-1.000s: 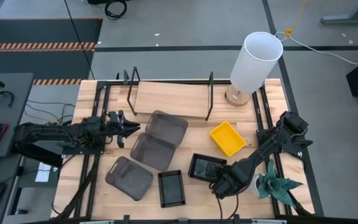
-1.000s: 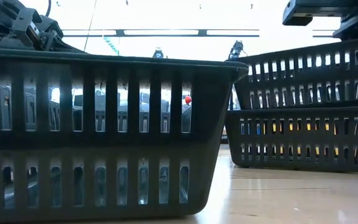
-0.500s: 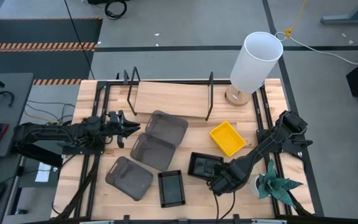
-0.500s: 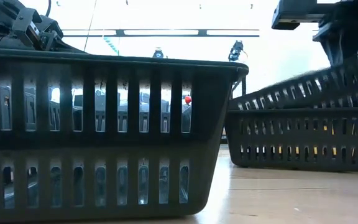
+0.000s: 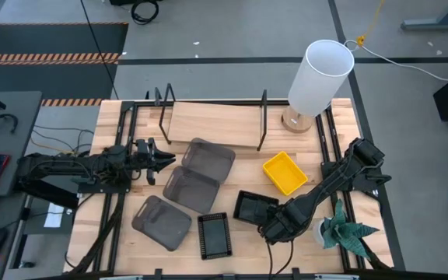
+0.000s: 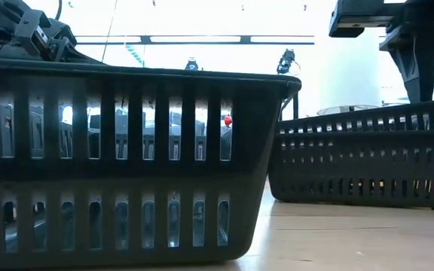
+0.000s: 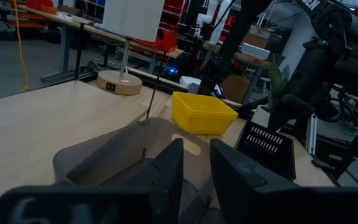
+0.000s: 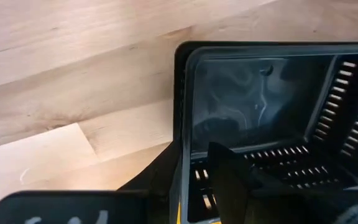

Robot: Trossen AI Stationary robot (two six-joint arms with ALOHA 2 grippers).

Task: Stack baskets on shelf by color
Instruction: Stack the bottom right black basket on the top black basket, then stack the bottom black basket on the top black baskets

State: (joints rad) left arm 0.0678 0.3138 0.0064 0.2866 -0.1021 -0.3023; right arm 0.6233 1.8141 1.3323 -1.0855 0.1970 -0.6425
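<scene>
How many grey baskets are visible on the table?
3, all left of centre: one by the shelf front, one beneath it, one nearest the front edge. None looks hidden.

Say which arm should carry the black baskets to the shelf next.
Right. The right gripper is already at the rim of the nested black baskets, one finger inside. The left gripper waits by a grey basket, across the table.
</scene>
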